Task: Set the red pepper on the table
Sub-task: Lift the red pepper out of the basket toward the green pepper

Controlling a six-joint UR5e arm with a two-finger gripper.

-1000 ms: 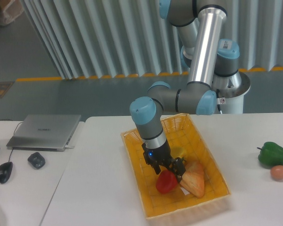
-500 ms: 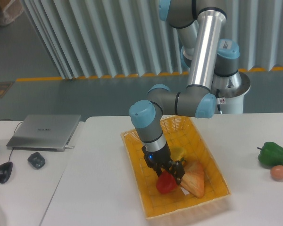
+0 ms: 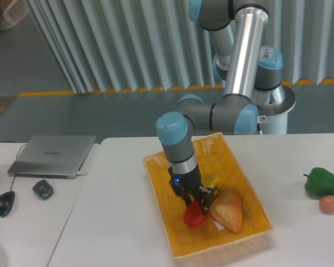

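1. Lay in the lower centre of the frame, inside the yellow woven basket (image 3: 156,183): the red pepper (image 3: 196,215), small, glossy, lobed, partly hidden from above by the tool.
2. Judged light and fairly stiff, with a smooth waxy skin likely to slip under hard pads; probably hollow, so not to be crushed. Best taken across the lobed body near its upper shoulder, not by the stem.
3. Sat directly over the pepper's top: the gripper (image 3: 199,201), dark fingers reaching down around the fruit and seemingly pinching it, though contact at the tips was too small to confirm. Not clear either whether the pepper rested on the basket floor or hung just above it.
4. Just to the right of the pepper, a pale orange-pink wedge-shaped item (image 3: 229,211), matte, possibly toy bread; touching or merely beside, not discernible.
5. Behind the gripper, a sliver of the yellow pepper (image 3: 212,180), shiny, mostly hidden.
6. Around the basket, the table (image 3: 117,211): flat, white, smooth, plain.
7. At the right edge of the frame, the green pepper (image 3: 322,181), glossy and lobed, with a small round orange-brown fruit (image 3: 329,203) just in front of it.
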